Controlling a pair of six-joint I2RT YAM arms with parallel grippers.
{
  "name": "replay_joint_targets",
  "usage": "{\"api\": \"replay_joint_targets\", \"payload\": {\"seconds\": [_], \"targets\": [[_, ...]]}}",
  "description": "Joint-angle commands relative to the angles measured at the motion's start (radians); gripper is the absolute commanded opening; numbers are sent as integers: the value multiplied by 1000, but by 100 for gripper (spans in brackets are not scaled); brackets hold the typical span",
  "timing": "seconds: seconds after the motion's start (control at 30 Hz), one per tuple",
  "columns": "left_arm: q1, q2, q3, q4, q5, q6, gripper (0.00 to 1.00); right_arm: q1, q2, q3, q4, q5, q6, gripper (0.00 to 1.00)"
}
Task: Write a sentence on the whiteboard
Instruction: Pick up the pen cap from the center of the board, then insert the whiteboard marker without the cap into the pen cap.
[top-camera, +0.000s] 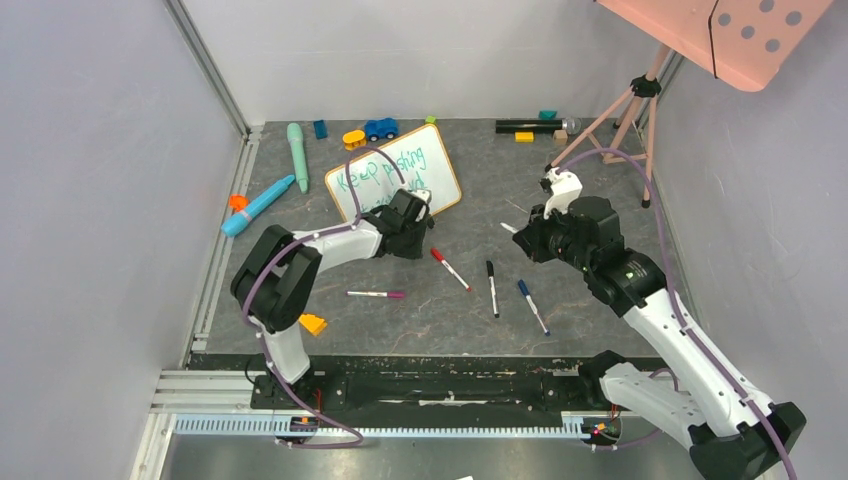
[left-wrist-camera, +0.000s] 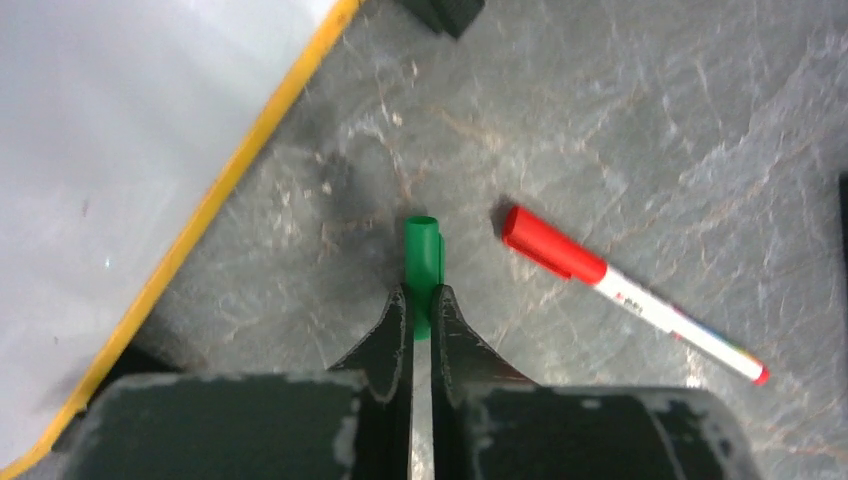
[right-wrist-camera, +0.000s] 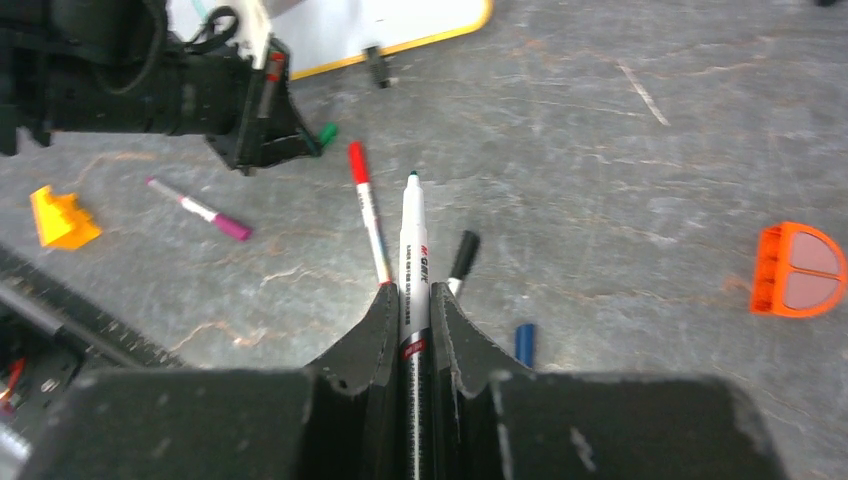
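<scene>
Orange-framed whiteboard just beside left tool, clamped on green cap; right tool grips marker.

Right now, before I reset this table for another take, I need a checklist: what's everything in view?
whiteboard: 1, white, orange frame, far centre
sentence: 1, green, on whiteboard
loose markers: 4, red, black, blue, pink caps, mid-table
fat pens: 2, teal, blue, far left
small toys: about 8, mixed, far edge
block: 1, yellow, near left
half-disc: 1, orange, right wrist view
tripod: 1, pink, far right
panel: 1, pink, upper right
left end effector: 1, black, shut on green cap beside whiteboard
right end effector: 1, black, shut on uncapped marker
</scene>
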Motion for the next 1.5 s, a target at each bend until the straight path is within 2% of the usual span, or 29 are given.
{"api": "replay_joint_targets", "payload": {"seconds": [0.0, 0.17, 0.27, 0.4, 0.5, 0.6, 0.87, 1.47], "targets": [[0, -135, -70, 16, 76, 113, 2, -5, 21, 79, -37, -200, -5, 0], [-6, -314, -114, 35, 223, 176, 2, -4, 71, 91, 65, -373, 107, 0], [-13, -417, -177, 120, 300, 234, 2, -4, 151, 151, 66, -479, 143, 0], [-34, -518, -284, 278, 434, 402, 2, -5, 202, 207, 64, -573, 178, 0], [-38, -575, -322, 282, 473, 517, 2, -4, 225, 224, 49, -638, 189, 0], [-38, -605, -326, 250, 530, 598, 2, -5, 229, 229, 24, -647, 191, 0], [-39, -707, -390, 294, 673, 683, 2, -5, 267, 218, -62, -664, 149, 0], [-40, -740, -399, 302, 693, 721, 2, -6, 292, 181, -78, -651, 118, 0]]}}
